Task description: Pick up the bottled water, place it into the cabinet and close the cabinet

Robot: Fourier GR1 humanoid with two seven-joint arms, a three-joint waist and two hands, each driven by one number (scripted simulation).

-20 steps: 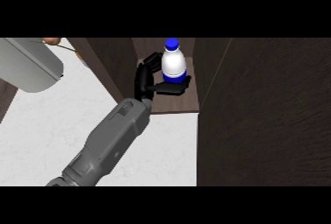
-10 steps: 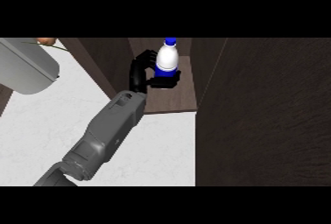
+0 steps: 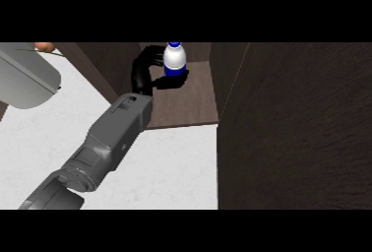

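At the far left, near the upper edge, a pale grey rounded shape (image 3: 29,81) is seen with a small orange object (image 3: 45,47) just above it. What either is cannot be told, and no right hand is shown. The white speckled stone counter (image 3: 170,167) is crossed by a grey forearm (image 3: 109,142) rising from the lower left, taken to be the robot's left. The black left hand (image 3: 138,69) is placed inside the dark brown wooden cabinet (image 3: 102,64). Its fingers and thumb are curled round the white plastic water bottle with a blue cap and blue label (image 3: 173,59).

The bottle is held upright over the cabinet's brown shelf board (image 3: 185,106), toward the back, presumably so that it can be set down standing. Contact with the board cannot be made out. To the right, a broad dark wooden panel (image 3: 291,128), taken to be the cabinet door, stands open, so closing is judged not yet done.
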